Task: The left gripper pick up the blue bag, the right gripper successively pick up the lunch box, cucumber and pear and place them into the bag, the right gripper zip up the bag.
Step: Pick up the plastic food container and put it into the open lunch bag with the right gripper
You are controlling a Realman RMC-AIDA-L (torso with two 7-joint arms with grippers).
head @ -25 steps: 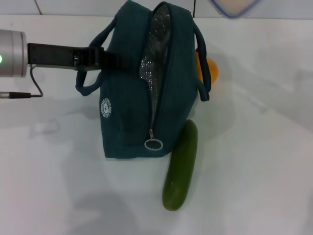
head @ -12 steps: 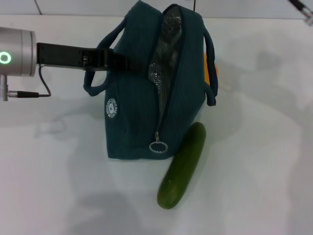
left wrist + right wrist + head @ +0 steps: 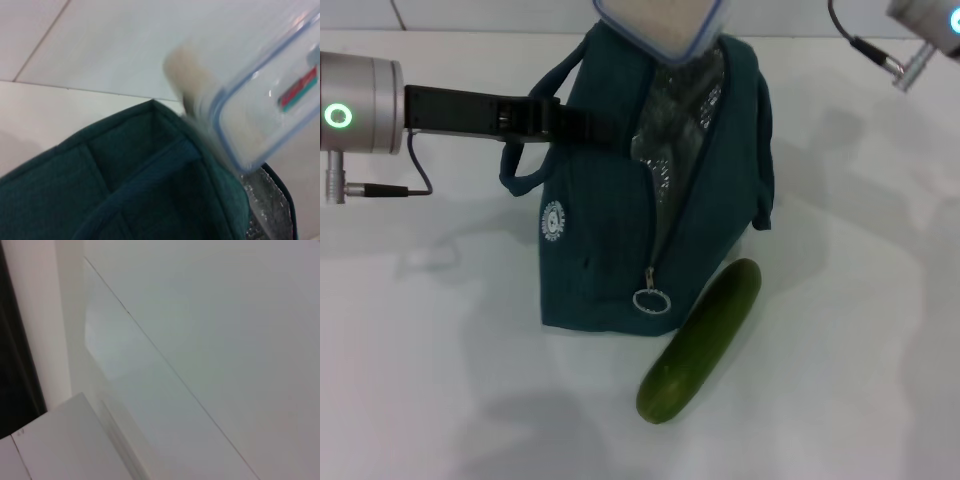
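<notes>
Head view: the blue bag (image 3: 620,230) stands on the white table (image 3: 860,330) with its top unzipped, so the silver lining (image 3: 675,140) shows. The left gripper (image 3: 565,120) reaches in from the left and pinches the bag's left side near the top, by a loop handle (image 3: 520,170). The lunch box (image 3: 665,22) hangs just above the open mouth of the bag, at the far edge. Only a bit of the right arm (image 3: 920,25) shows at the far right — I cannot tell how its claw stands. The cucumber (image 3: 700,342) lies on the table, touching the bag's near right corner. The zipper ring (image 3: 651,300) hangs near it.

Left wrist view: the lunch box (image 3: 260,95) tilts over the bag (image 3: 125,190) — its red-and-teal label (image 3: 299,89) shows.

Right wrist view: pale flat surfaces show, with a dark area at the left edge.
</notes>
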